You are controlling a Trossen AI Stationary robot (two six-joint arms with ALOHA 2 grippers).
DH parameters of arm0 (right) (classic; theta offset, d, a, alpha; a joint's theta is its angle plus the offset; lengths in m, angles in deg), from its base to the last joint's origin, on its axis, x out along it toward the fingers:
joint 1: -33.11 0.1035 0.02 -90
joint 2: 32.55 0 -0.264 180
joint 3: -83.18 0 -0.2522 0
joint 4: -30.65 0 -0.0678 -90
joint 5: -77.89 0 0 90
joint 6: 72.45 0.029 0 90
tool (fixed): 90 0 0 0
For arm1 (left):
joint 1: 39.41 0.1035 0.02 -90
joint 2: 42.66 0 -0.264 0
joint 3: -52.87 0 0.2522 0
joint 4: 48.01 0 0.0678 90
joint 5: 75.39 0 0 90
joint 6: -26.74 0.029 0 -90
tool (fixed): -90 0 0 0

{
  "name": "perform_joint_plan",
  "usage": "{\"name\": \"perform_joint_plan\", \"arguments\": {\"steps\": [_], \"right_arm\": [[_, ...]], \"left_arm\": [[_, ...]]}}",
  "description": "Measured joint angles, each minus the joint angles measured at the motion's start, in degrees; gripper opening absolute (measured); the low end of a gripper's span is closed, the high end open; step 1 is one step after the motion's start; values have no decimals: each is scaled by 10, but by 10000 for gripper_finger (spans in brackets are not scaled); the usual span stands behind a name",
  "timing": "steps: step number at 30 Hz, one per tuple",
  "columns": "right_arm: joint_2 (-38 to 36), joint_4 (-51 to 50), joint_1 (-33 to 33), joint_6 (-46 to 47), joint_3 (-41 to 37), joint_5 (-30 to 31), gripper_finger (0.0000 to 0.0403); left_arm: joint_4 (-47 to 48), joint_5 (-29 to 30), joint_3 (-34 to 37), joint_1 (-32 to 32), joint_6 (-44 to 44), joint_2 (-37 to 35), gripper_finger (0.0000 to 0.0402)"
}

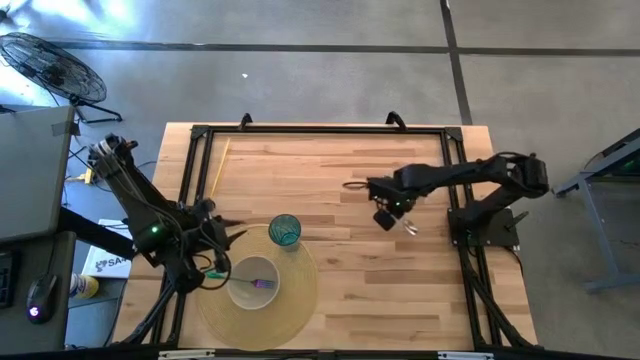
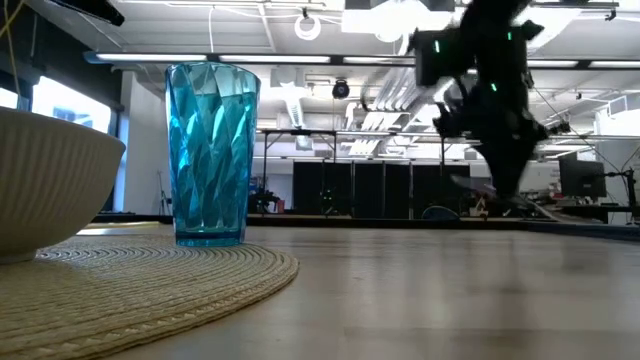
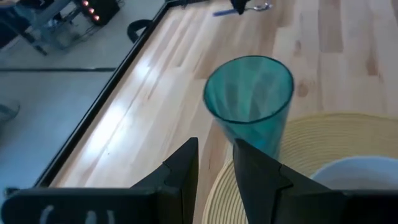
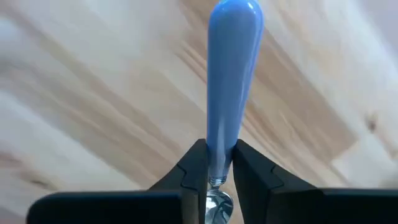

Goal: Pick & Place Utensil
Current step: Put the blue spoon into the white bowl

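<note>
A utensil with a light-blue handle [image 4: 231,74] and a metal end is in my right gripper [image 4: 221,155], which hangs over the right-middle of the table [image 1: 383,212]. In the low view the right gripper [image 2: 497,185] is above the tabletop. A round woven placemat [image 1: 290,310] lies at the near left. It carries a white bowl [image 1: 240,292] holding a purple-and-green utensil [image 1: 262,284], and a teal cup [image 1: 285,230] standing upright. My left gripper [image 3: 215,168] is slightly open, just left of the cup [image 3: 249,99], and touches nothing. My right gripper pinches the utensil between its two fingers at the neck [image 4: 217,163], where the blue handle meets the metal end. The fingers lie across the utensil. The handle [image 1: 354,186] sticks out past them, and the metal end [image 1: 410,228] sticks out the other way. The utensil looks lifted off the table.
A black frame [image 1: 320,128] runs around the table edges. A thin yellow stick [image 1: 216,170] lies along the left side. Bare wood [image 1: 400,290] stretches between the placemat and the right arm's base [image 1: 485,225]. A fan [image 1: 50,65] stands on the floor beyond the far left corner.
</note>
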Motion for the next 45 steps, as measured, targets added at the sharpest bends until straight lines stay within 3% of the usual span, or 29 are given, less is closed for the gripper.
{"name": "perform_joint_plan", "arguments": {"steps": [9,17,21,29,39,45], "right_arm": [[0,2,159,62,133,148,55],[4,105,278,97,147,245,48],[33,179,319,49,150,294,46],[148,185,360,-11,256,349,43],[301,158,395,-124,444,456,45],[327,149,400,-89,462,493,49]], "left_arm": [[-25,-8,30,0,-28,-2,97],[-185,-21,34,0,59,3,97],[-232,-18,34,0,53,23,97],[-365,45,34,8,0,66,97],[-431,-36,34,93,-30,142,97],[-564,-42,34,101,95,190,97]]}}
